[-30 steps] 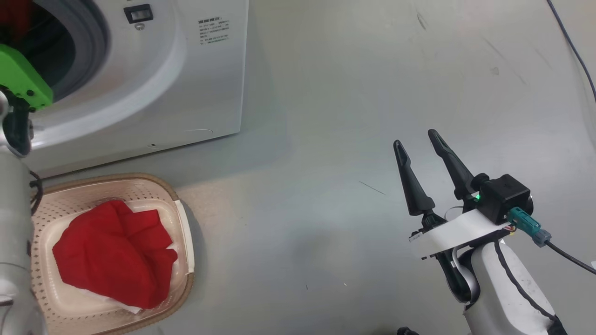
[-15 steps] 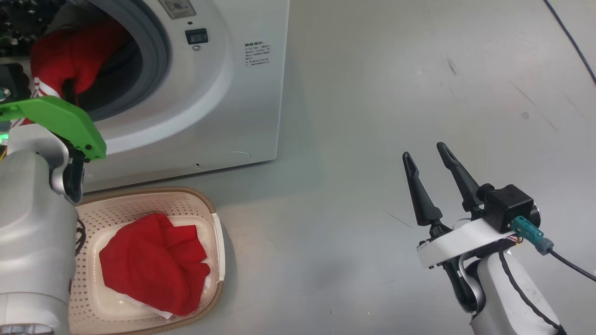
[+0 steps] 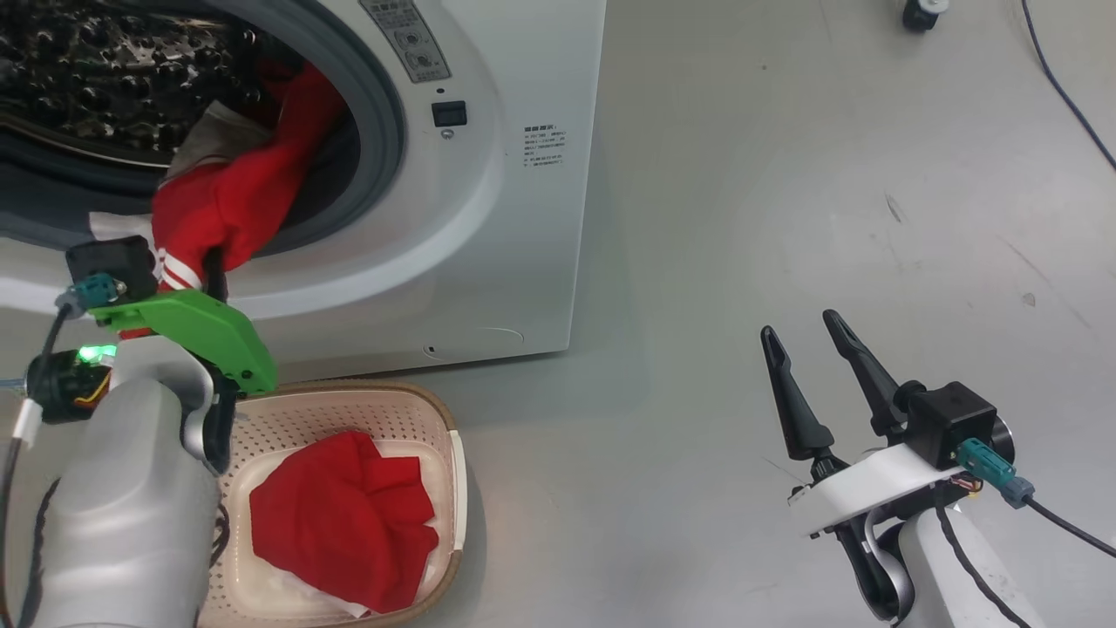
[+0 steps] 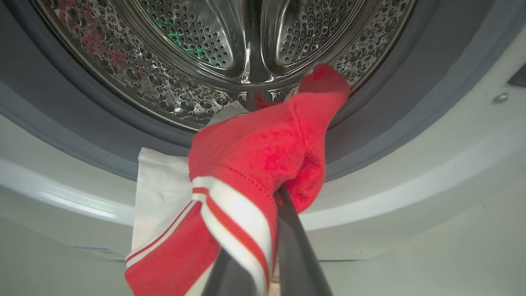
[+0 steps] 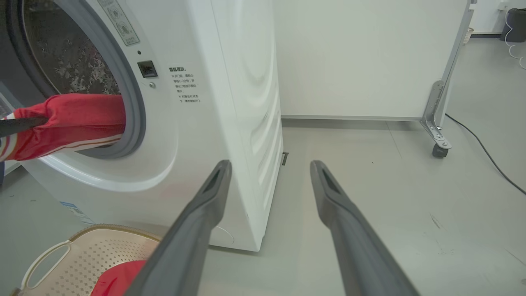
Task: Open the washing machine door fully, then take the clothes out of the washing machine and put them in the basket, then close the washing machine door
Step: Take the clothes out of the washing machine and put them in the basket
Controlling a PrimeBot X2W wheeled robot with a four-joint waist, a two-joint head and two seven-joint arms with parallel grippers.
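Red clothes [image 4: 254, 156], white-striped trim

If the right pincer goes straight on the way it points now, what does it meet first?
Probably the side panel of the big white front-loading washing machine, near its rear edge. Depth is unclear: the open right pincer may just miss it and reach the white wall behind.

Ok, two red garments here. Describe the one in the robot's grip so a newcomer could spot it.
Find the white washing machine and its grey-rimmed porthole. A red garment hangs out over the lower rim, pinched in the left hand. Unlike the red heap in the basket below, it shows white striped trim.
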